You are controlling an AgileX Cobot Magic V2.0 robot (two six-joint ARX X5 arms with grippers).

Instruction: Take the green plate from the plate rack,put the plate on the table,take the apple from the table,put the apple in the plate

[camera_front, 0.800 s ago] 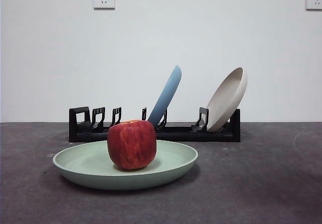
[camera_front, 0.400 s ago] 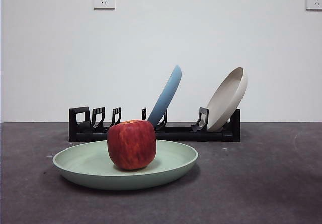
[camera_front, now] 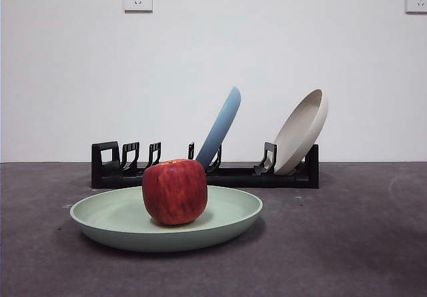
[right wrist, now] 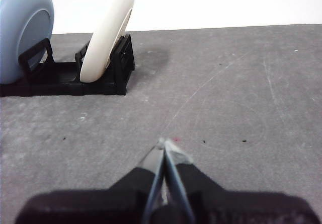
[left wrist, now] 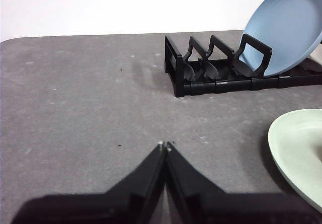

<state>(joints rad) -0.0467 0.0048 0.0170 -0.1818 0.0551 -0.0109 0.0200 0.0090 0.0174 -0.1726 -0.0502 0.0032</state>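
Sitting in the middle of the big round pale green plate point(camera_front: 167, 220) is the blocky red apple point(camera_front: 175, 191). The plate lies flat on the dark grey rough table point(camera_front: 347, 243), in front of the long black plate rack point(camera_front: 267, 175). A light blue plate point(camera_front: 220, 127) and a cream-white plate point(camera_front: 301, 131) lean in the rack. The left gripper point(left wrist: 164, 146) is closed tight and holds nothing. The right gripper point(right wrist: 164, 144) is closed and empty too.
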